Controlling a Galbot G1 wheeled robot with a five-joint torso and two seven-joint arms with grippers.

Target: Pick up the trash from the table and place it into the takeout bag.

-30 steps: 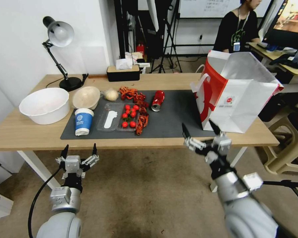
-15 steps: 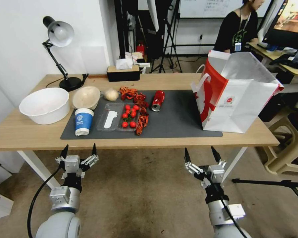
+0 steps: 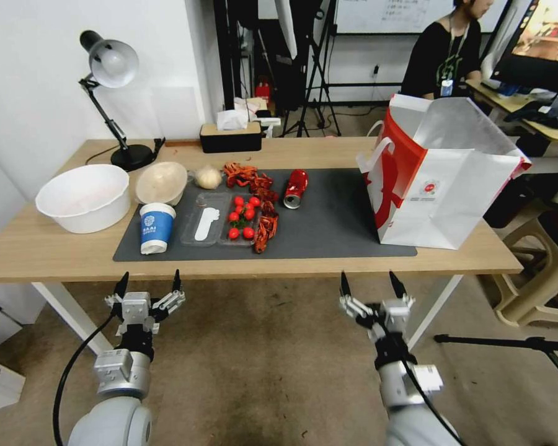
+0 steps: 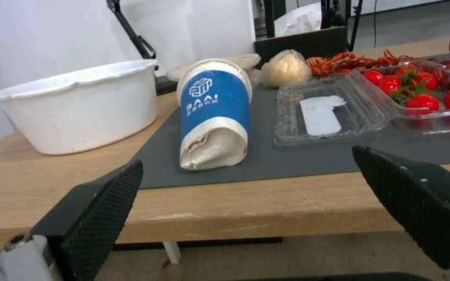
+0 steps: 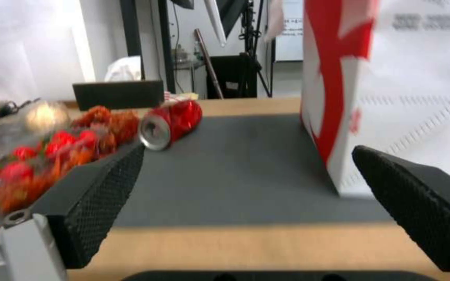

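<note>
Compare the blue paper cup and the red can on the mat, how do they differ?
The blue paper cup is blue with a white logo and looks like paper; the red can is shiny red metal. The cup lies at the mat's near left corner, in front of the left tool; the can lies farther back, near the middle. The cup's near end is folded shut; the can's round end is intact. Both lie on their sides.

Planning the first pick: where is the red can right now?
In the head view, the can lies on its side on the mat, between the crayfish on its left and the bag on its right.
</note>
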